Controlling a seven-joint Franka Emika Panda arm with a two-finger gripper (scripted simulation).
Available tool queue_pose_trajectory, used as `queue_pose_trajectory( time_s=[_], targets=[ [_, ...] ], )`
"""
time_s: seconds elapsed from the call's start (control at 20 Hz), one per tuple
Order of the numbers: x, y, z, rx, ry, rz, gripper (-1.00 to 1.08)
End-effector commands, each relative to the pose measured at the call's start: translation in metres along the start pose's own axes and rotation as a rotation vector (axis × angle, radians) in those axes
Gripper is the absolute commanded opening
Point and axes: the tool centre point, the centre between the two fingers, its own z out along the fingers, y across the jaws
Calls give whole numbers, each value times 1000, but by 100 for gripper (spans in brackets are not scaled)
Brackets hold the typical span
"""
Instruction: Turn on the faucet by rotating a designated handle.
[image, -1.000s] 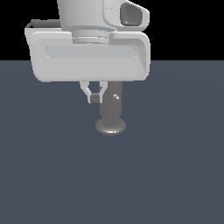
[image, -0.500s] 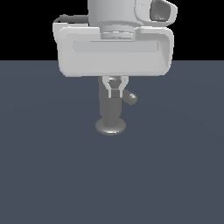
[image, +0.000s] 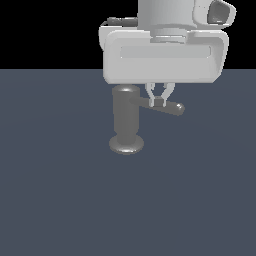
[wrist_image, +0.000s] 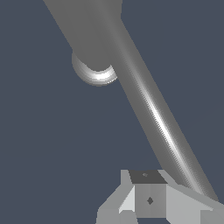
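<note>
The faucet (image: 125, 119) is a grey upright cylinder on a flared round foot. Its handle (image: 167, 106), a thin grey rod, juts from the upper part toward the exterior view's right. My gripper (image: 159, 101) hangs under the white hand, fingers drawn together, with the tips against the rod about midway along it. In the wrist view the handle (wrist_image: 154, 114) runs as a long shiny diagonal bar from the faucet body (wrist_image: 85, 30) past my fingertips (wrist_image: 148, 199), which lie beside it, not around it.
The floor (image: 60, 200) is a flat dark blue-grey surface all around the faucet. The large white hand body (image: 164, 55) is just above the faucet's top in the exterior view.
My gripper has moved toward the exterior view's right. The handle has swung with it, from pointing nearly end-on to jutting out to the right.
</note>
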Motion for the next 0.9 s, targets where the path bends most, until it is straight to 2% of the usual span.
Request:
queue_pose_trajectory(
  time_s=[0.0, 0.5, 0.55, 0.6, 0.85],
  targets=[
    [-4, 15, 13, 3, -28, 7, -100],
    [4, 61, 14, 3, -28, 7, -100],
    [4, 61, 14, 3, -28, 7, -100],
    [18, 43, 0, -5, 7, -31, -100],
    [31, 54, 1, -5, 4, -27, -100]
  ],
)
